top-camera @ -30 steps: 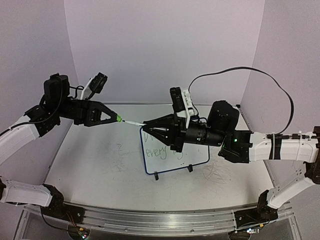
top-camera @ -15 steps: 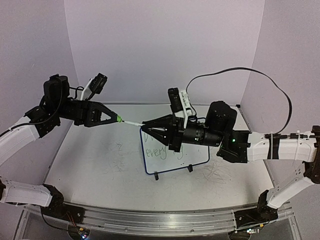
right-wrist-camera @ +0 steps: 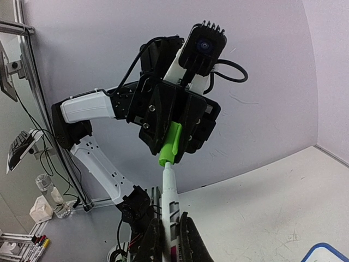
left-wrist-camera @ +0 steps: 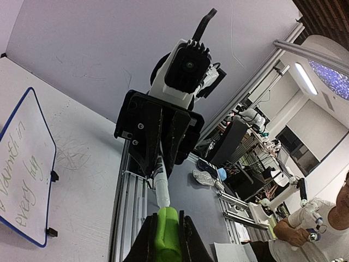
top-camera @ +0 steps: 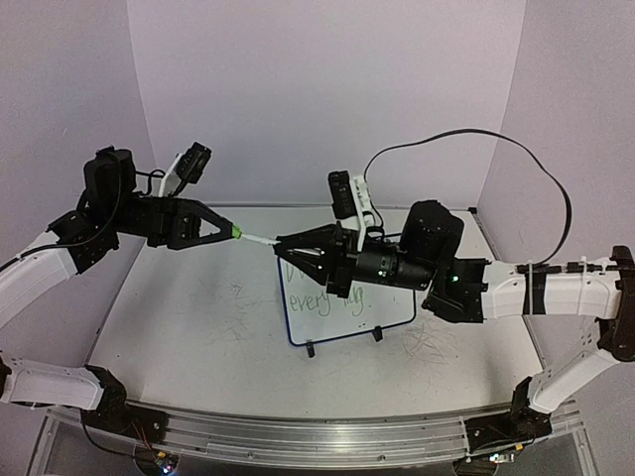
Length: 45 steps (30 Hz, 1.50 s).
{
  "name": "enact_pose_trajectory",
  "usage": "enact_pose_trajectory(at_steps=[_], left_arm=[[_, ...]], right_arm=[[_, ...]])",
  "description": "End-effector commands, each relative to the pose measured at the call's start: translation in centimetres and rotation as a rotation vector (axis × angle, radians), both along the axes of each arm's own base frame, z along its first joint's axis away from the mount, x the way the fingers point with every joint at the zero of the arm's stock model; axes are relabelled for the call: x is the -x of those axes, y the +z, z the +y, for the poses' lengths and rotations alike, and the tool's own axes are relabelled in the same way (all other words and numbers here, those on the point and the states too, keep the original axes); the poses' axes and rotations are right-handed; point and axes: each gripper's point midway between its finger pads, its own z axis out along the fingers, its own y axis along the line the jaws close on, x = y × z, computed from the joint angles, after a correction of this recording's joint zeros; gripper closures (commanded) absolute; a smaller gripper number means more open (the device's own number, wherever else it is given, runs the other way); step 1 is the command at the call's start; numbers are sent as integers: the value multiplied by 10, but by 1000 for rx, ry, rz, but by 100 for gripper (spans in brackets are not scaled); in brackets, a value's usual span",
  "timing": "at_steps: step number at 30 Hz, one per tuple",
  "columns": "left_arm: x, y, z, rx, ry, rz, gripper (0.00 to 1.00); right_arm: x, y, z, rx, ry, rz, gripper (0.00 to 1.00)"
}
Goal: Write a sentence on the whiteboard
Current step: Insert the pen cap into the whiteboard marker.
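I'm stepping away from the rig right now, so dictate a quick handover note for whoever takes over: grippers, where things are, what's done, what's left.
Left gripper: shut on the green cap.
Right gripper: shut on the white marker.
Cap and marker meet end to end in the air, near the far left corner of the whiteboard.
Done: the sentence is written.
Left: probably seat the cap fully, then set the marker down.

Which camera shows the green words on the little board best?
The left wrist view: the sentence shows both lines, sideways. From the top, the right arm hides part. The right wrist view catches only the whiteboard's corner.
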Motion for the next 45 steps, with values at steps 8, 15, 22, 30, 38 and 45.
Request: enact_pose_trajectory(at_steps=[8,15,22,30,38,45], left_arm=[[-24,8,-5,27,172,-74,100],[-11,-5,-26,7,90,-76,100],[0,-15,-38,-8,60,-83,100],[1,-26,-50,-28,86,-110,100],[-68,-4,-6,-81,634,-269,44],[-103,-6,37,-132,951,-261,16]], right_arm=[[-18,30,29,-145,-96,35,100],[-10,35,49,-106,13,4,100],[-11,35,66,-89,56,17,100],[-11,33,76,-61,88,6,100],[-100,-1,-66,-11,-373,82,100],[-173,-113,-291,248,-1149,307,100]])
